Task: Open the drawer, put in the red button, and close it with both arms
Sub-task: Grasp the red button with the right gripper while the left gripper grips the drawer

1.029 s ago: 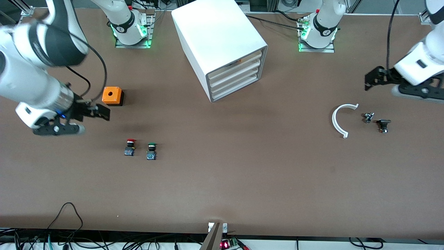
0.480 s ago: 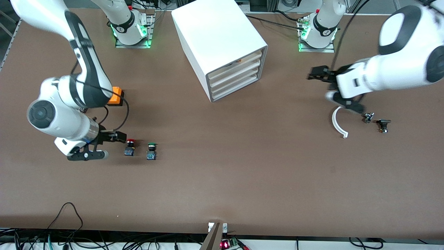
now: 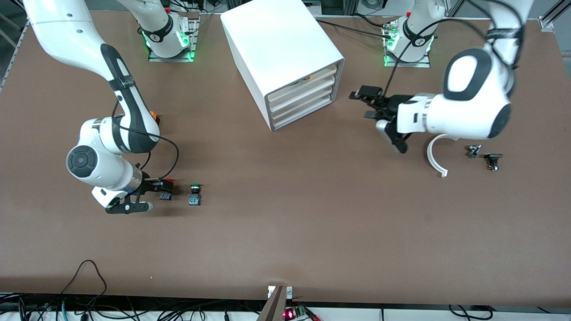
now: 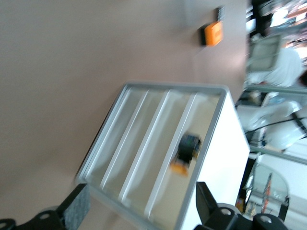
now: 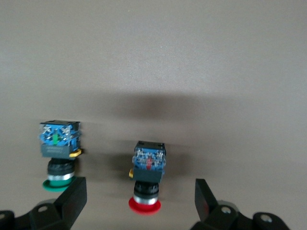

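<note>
The white four-drawer cabinet (image 3: 285,62) is standing at the middle of the table, near the arms' bases, its open face turned toward the left arm's end. All four drawers are sitting flush; the second-highest drawer (image 3: 308,87) is showing no gap, so in my judgement the opening step is not yet done. The left wrist view is showing a small dark item with an orange part (image 4: 186,152) lying in the top compartment, not the drawer in question.

The left gripper (image 3: 374,103) is hanging over bare table between the cabinet's face and the white curved bracket (image 3: 435,154), pointing at the drawer fronts. Its fingers (image 4: 76,211) are standing wide apart with nothing between them. No handle is being touched.

The right gripper (image 3: 157,186) is hovering at the right arm's end of the table, jaws spread and empty, still above the red button (image 5: 147,178). The right wrist view is showing clear space on both sides of the cap; no pad is touching it. The red button is resting on the table, well apart from the cabinet, with the green button (image 3: 194,195) just beside it toward the middle of the table. An orange box (image 3: 154,117) is partly hidden by the right arm.

Assessment: nothing completed. Outstanding: opening the drawer, grasping and placing the red button, closing with both arms. Two small dark parts (image 3: 484,156) are lying near the bracket, uninvolved.
</note>
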Motion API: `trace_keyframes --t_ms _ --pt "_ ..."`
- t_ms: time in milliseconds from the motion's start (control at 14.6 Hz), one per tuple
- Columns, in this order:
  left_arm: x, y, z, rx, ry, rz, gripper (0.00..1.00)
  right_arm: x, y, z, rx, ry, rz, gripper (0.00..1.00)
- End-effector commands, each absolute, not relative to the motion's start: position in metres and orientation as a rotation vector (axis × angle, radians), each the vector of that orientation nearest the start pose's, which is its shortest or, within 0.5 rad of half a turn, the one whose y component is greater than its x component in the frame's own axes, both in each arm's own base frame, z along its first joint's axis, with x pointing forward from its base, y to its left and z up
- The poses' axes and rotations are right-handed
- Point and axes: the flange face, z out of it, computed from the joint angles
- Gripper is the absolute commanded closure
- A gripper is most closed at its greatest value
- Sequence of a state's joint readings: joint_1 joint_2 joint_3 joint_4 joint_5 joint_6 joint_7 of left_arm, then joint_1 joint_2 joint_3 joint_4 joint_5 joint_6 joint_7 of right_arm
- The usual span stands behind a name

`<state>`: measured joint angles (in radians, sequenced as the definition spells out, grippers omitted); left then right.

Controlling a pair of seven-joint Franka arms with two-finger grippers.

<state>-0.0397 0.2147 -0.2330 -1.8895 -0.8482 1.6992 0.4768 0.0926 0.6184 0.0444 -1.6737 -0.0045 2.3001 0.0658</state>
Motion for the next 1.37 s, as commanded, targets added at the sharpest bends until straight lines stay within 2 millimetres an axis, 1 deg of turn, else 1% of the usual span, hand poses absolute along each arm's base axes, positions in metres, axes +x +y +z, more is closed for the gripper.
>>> trace_keyframes --t_ms 0,69,137,206,275,343,412,480,618,824,1029,1167,1304 --pt "0.513 -0.243 0.373 2.085 -0.493 -0.26 0.17 0.671 0.087 0.226 -3.114 -0.125 -0.043 0.0" --pt "0.509 -0.243 0.365 2.071 -0.488 -0.256 0.23 0.669 0.086 0.218 -3.114 -0.12 -0.041 0.0" --pt "0.503 -0.243 0.355 2.049 -0.479 -0.263 0.28 0.667 0.087 0.216 -3.114 -0.123 -0.036 0.0" --pt "0.492 -0.241 0.338 2.026 -0.453 -0.265 0.3 0.667 0.087 0.214 -3.114 -0.123 -0.033 0.0" --pt "0.485 -0.237 0.321 2.023 -0.47 -0.233 0.31 0.667 0.087 0.208 -3.114 -0.122 -0.036 0.01" --pt "0.478 -0.235 0.308 2.022 -0.48 -0.223 0.34 0.667 0.087 0.206 -3.113 -0.122 -0.045 0.01" --pt "0.47 -0.241 0.301 2.005 -0.466 -0.23 0.35 0.667 0.086 0.202 -3.112 -0.118 -0.04 0.02" --pt "0.463 -0.244 0.295 1.988 -0.444 -0.239 0.35 0.667 0.086 0.201 -3.113 -0.119 -0.038 0.07" --pt "0.453 -0.251 0.28 1.949 -0.442 -0.245 0.36 0.667 0.088 0.202 -3.113 -0.122 -0.04 0.23" --pt "0.448 -0.249 0.252 1.916 -0.473 -0.243 0.38 0.666 0.088 0.2 -3.113 -0.12 -0.035 0.49" --pt "0.44 -0.249 0.241 1.915 -0.461 -0.27 0.38 0.666 0.088 0.2 -3.113 -0.122 -0.036 0.71" --pt "0.436 -0.251 0.232 1.893 -0.46 -0.265 0.38 0.666 0.088 0.2 -3.113 -0.122 -0.036 0.84" --pt "0.431 -0.259 0.232 1.884 -0.485 -0.268 0.4 0.667 0.087 0.201 -3.113 -0.118 -0.036 0.95"
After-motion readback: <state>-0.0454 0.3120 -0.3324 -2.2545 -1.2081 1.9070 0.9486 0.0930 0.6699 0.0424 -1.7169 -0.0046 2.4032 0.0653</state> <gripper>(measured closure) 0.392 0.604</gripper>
